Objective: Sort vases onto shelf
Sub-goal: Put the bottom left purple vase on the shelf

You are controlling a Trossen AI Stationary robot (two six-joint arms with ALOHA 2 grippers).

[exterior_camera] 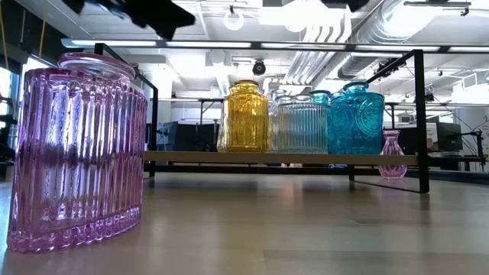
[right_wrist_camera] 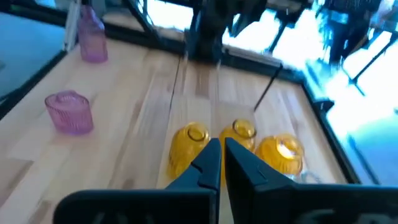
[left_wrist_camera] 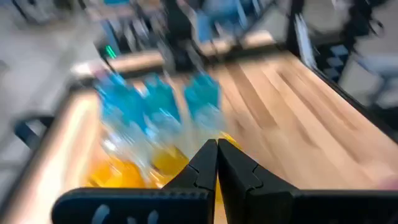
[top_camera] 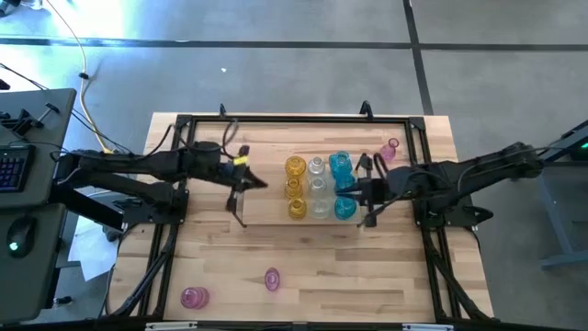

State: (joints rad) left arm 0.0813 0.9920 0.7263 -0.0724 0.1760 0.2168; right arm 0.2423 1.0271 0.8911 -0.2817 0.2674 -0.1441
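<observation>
Glass is being crowded tightly on the shelf (top_camera: pixel 266 210): three amber vases (top_camera: pixel 295 187), three clear vases (top_camera: pixel 318 187) and three blue vases (top_camera: pixel 342 186) are being kept in touching rows, so a nudge to one is judged likely to topple its neighbours. The right gripper (top_camera: pixel 359 194) is being held just beside the blue row with its fingers pressed together on nothing, as the right wrist view shows; a careless swing from there could knock the nearest blue vase over or push it into the clear ones. The left gripper (top_camera: pixel 246 187) is likewise being held with fingers together and empty, over the bare part of the shelf near the amber row.

Three pink vases are being left off the shelf: a slim one (top_camera: pixel 392 146) at the table's far side beyond the right gripper, and two (top_camera: pixel 272 279) (top_camera: pixel 194 296) near the front edge, well apart from the shelf. The rounded one near the edge is judged liable to roll if clipped.

Everything is being carried on a light-wood tabletop (top_camera: pixel 367 276) inside a black frame. Grey floor, a keyboard (top_camera: pixel 13 169) and yellow cable (top_camera: pixel 87 87) are being shown around it; ceiling ducts and desks are being seen beyond.
</observation>
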